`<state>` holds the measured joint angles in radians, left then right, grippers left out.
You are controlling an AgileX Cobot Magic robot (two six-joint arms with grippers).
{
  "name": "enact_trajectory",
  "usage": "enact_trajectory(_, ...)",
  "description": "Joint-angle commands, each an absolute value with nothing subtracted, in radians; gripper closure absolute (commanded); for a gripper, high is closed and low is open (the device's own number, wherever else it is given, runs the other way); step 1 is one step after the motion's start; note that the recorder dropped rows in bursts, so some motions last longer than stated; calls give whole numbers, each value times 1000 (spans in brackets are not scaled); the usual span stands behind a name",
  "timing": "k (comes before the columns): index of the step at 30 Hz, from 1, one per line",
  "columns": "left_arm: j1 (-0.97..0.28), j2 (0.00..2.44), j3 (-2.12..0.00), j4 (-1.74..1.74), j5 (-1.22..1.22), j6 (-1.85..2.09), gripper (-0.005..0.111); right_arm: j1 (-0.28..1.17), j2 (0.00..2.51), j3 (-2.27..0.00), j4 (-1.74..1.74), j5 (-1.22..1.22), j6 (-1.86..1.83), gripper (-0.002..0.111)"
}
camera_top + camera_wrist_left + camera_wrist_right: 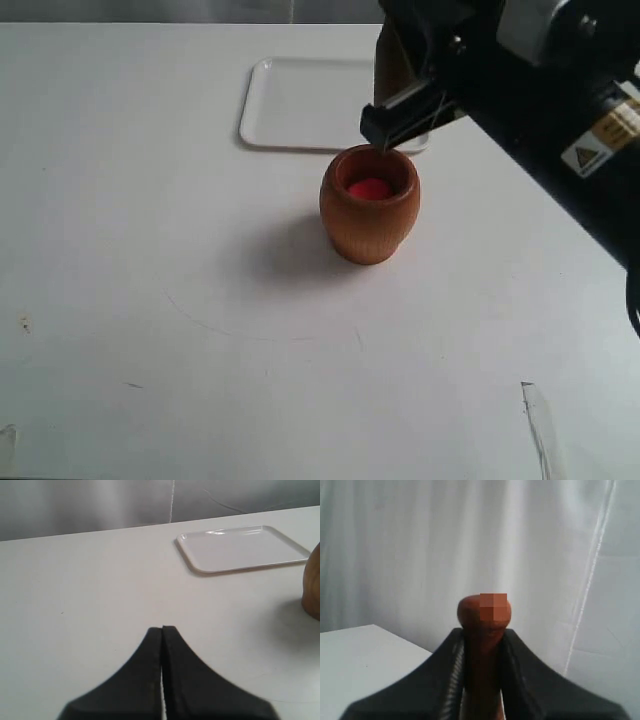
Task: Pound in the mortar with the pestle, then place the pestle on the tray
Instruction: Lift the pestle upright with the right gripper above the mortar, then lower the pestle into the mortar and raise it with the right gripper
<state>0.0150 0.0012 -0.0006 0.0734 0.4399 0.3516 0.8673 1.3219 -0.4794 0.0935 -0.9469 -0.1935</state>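
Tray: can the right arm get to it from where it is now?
Probably yes. The right arm's fingers, shut on the pestle, hang over the mortar, and the tray lies just beyond it, its visible surface bare. Nothing seen stands between them.

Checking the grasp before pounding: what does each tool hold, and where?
The right tool clamps the pestle just below its rounded end; the left tool is shut on nothing.
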Motion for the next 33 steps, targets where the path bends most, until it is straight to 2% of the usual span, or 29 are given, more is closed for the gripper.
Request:
enact_trajectory(1,7,0,0,66,437,343,107,869,1403,-443,33,-1100,-146,108)
enact_trajectory(5,7,0,0,66,437,343,107,869,1529,-443,30,-1221,-95,108)
enact_trajectory(11,7,0,0,66,437,343,107,869,1677,-451,50,-1221,-85,108)
enact_trajectory(25,7,0,0,66,437,343,107,869,1704,-490,104,-1221,-127,108)
enact_trajectory(33,7,0,0,66,437,343,107,869,1879,-485,142,-1221,-83,108)
